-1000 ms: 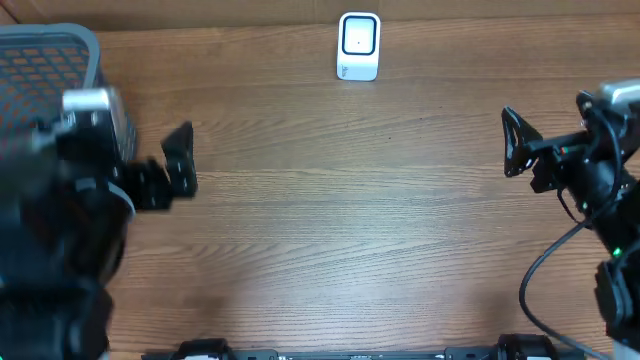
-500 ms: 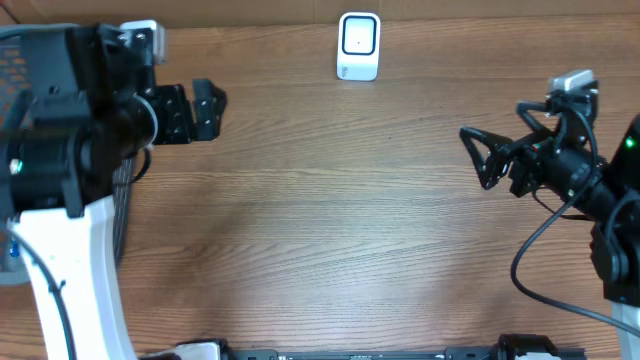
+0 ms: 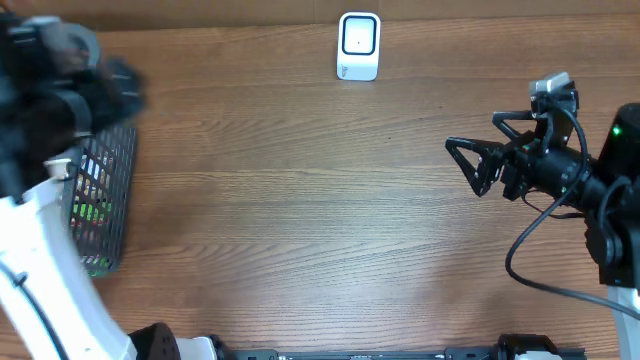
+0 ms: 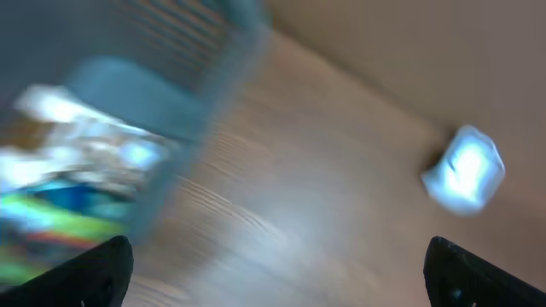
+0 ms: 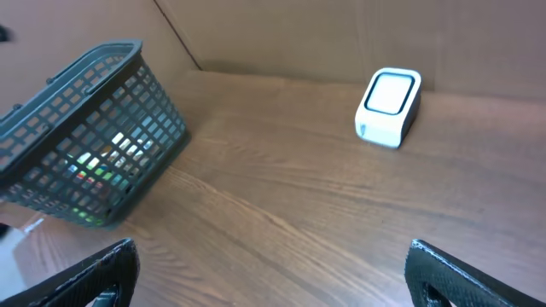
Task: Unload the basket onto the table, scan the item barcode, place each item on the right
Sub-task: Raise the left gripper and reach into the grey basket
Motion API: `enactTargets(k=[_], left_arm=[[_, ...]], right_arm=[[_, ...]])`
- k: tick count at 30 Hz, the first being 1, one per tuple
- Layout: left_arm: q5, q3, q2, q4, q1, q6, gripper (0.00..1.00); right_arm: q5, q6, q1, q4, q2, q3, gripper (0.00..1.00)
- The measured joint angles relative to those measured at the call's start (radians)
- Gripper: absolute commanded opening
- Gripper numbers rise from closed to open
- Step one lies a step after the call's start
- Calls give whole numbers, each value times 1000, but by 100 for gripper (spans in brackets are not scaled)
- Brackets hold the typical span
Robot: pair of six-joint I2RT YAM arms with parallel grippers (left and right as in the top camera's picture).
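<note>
The white barcode scanner (image 3: 358, 45) stands at the table's far edge; it also shows in the right wrist view (image 5: 388, 107) and as a blur in the left wrist view (image 4: 465, 168). Colourful packaged items (image 3: 90, 195) lie in the dark mesh basket (image 3: 112, 170) at the left, seen through its wall (image 5: 111, 162). My left gripper (image 4: 277, 281) is open and empty, blurred with motion, above the basket's far part. My right gripper (image 3: 466, 168) hovers open and empty over the table's right half, pointing left (image 5: 273, 277).
The basket (image 5: 51, 111) takes up the left edge of the wooden table (image 3: 300, 200). A cardboard wall (image 5: 281, 34) backs the table behind the scanner. The right arm's cables (image 3: 530, 250) hang at the right.
My left arm has swung left and back over the basket, its gripper now blurred. My right gripper has shifted left toward the table's middle. Both stay open.
</note>
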Motion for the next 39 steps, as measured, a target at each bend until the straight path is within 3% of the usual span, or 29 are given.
enactTargets(k=[7, 14, 26, 33, 39], left_arm=[[-79, 46, -8, -50, 328, -152, 100], [-125, -21, 68, -65, 483, -240, 100], [-145, -114, 369, -82, 502, -262, 100], [-169, -114, 417, -128, 477, -263, 100], [-225, -196, 429, -74, 448, -291, 100]], right_arm=[[-1, 48, 0, 1, 40, 0, 99], [-1, 60, 0, -1, 70, 0, 99], [-2, 68, 0, -5, 113, 0, 99], [-1, 82, 0, -5, 114, 0, 99], [-1, 82, 0, -6, 114, 0, 99]])
